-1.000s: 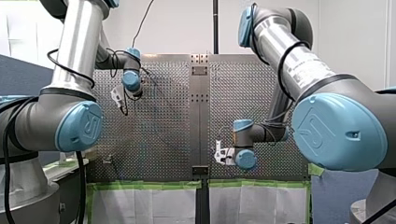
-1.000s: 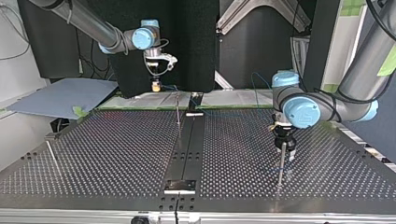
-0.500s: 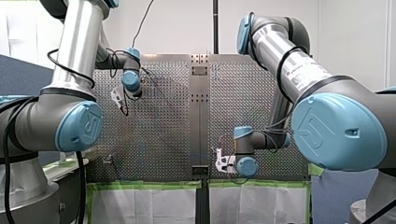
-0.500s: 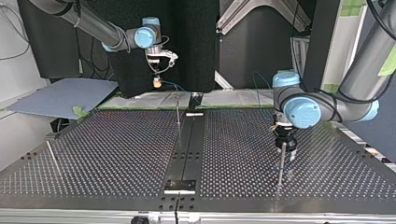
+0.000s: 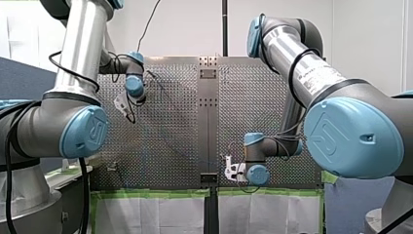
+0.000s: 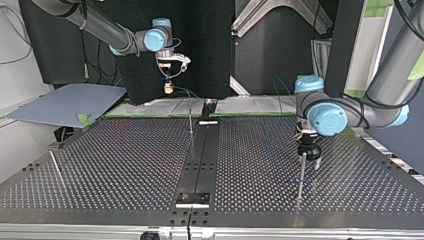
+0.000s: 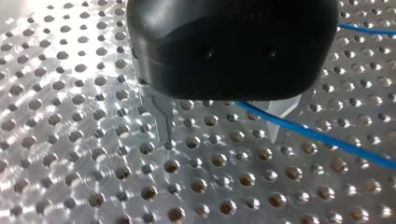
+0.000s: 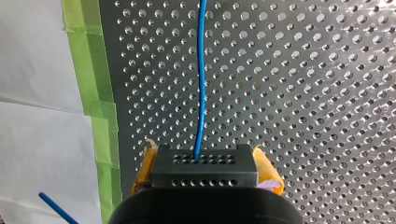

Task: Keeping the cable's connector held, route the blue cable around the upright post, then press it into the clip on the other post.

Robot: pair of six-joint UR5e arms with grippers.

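Observation:
My right gripper (image 8: 204, 156) is shut with its yellow pads (image 8: 267, 173) on the black connector (image 8: 204, 169). The blue cable (image 8: 201, 84) runs straight out of it over the perforated table. In the top view this gripper (image 6: 169, 88) hangs above the table's far edge, left of a thin upright post (image 6: 190, 119). My left gripper (image 7: 223, 128) is open just above the table, and the blue cable (image 7: 322, 138) passes between its metal fingers (image 7: 162, 114). In the top view it (image 6: 308, 151) sits at the top of a second upright post (image 6: 301, 175).
A tilted rod (image 6: 56, 167) stands near the top view's left edge. A dark centre strip (image 6: 200, 160) splits the perforated table (image 6: 125, 165). Green tape (image 8: 95, 93) and white sheeting (image 8: 42, 121) border the table's edge by my right gripper. A grey board (image 6: 65, 102) lies off the far left.
My right gripper moved with the connector down the front view towards the taped edge, then held still. My left gripper shifted slightly to the top view's right.

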